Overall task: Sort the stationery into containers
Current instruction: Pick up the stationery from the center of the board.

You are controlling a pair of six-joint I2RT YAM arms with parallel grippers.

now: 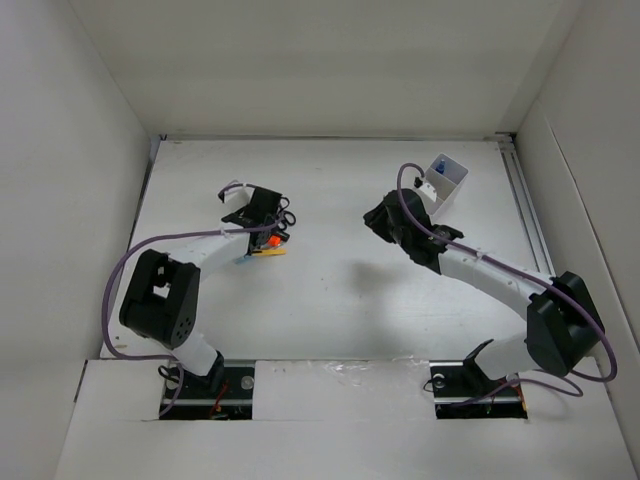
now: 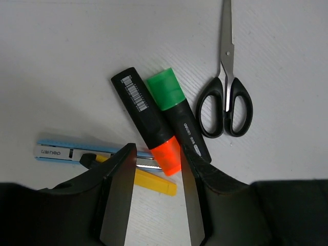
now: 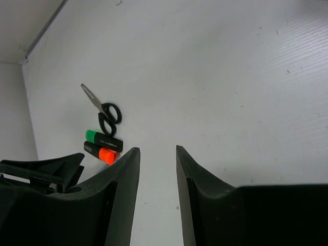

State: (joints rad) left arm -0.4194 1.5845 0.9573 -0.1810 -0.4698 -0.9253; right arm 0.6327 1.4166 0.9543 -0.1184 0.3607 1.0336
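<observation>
The stationery lies in a heap at the left of the table. An orange highlighter point(image 2: 148, 123) and a green highlighter point(image 2: 177, 110) lie side by side, with the black-handled scissors point(image 2: 225, 97) to their right. A light-blue utility knife and a yellow utility knife lie under the orange cap. My left gripper point(image 2: 158, 151) is open, low over the heap, with the orange cap between its fingertips. My right gripper point(image 3: 156, 151) is open and empty above bare table. The white bin point(image 1: 445, 182) stands at the back right with something blue in it. No separate black marker shows.
White walls enclose the table on three sides, and the bin stands near the right rail point(image 1: 525, 200). The heap point(image 1: 266, 246) and the scissors point(image 1: 288, 216) sit beside my left gripper point(image 1: 262, 215). My right gripper point(image 1: 385, 222) is just left of the bin.
</observation>
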